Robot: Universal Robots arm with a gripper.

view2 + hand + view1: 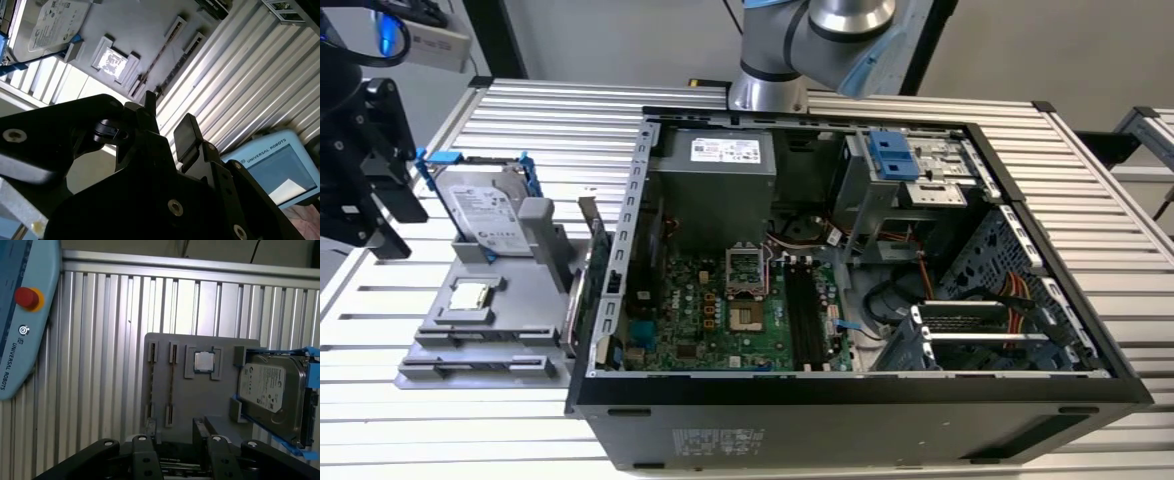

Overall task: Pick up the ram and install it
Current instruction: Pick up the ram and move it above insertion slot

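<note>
Still well away from the ram (171, 382), the claw (174, 427) gapes wide, empty.

Cannot make out any chips on the ram (172, 385) in the first wrist view: seen edge-on, a thin dark line standing in its slot on the grey tray (200, 400). Lose the arm (821, 25) past the exterior view's upper edge. Lose most of the body of the gripper (175, 430) past the picture's edge in both wrist views (fingers apart, tips clear). Cut off likewise: the hard drive (47, 25) in the second wrist view, the teach pendant (25, 340) in the first.
</note>
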